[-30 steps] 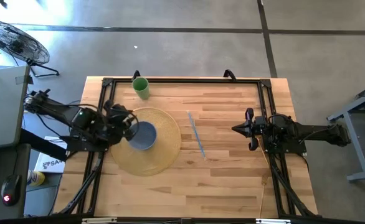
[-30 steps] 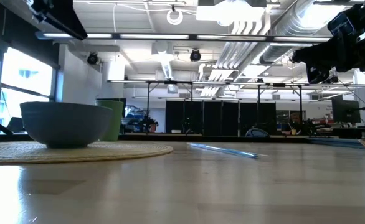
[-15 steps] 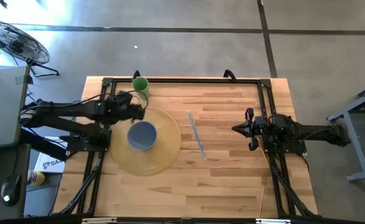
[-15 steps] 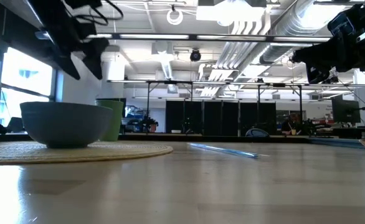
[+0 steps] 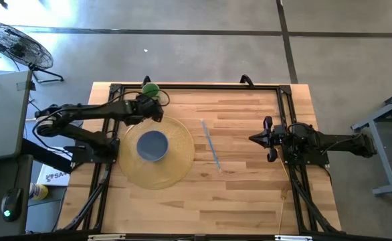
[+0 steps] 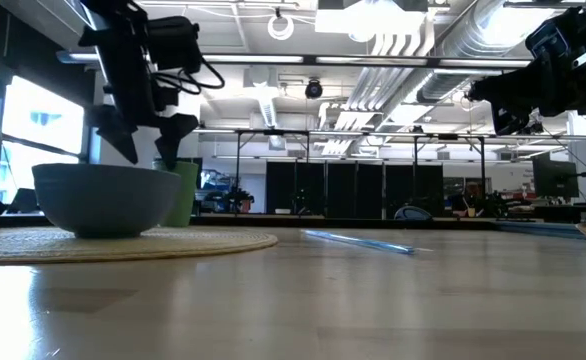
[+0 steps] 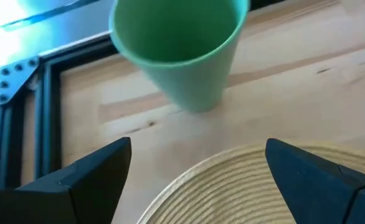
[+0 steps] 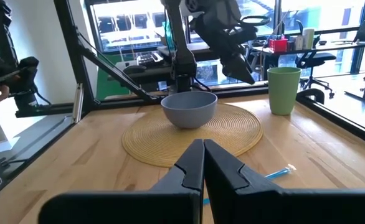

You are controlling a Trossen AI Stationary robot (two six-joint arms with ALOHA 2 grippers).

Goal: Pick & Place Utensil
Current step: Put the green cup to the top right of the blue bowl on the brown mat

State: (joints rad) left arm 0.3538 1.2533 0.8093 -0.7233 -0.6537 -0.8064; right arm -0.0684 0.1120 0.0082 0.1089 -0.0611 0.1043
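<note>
Looking down, we see our left gripper (image 5: 150, 107) gaping empty beside the green cup (image 5: 150, 88), our right gripper (image 5: 266, 138) waiting closed, empty. Level across, the blue utensil (image 6: 358, 241) lies untouched on the table (image 6: 373, 300), well apart from the bowl (image 6: 106, 199).

Bright ceiling lights glare across the table (image 6: 373, 300); left wrist view slightly blurred.

We stood in a big open lab or workshop hall. Bare ducts (image 6: 453, 40) and strip lights ran overhead, the floor (image 5: 182, 53) was concrete, and desks (image 8: 307, 53) with office chairs (image 8: 316, 62) lined the windows.
</note>
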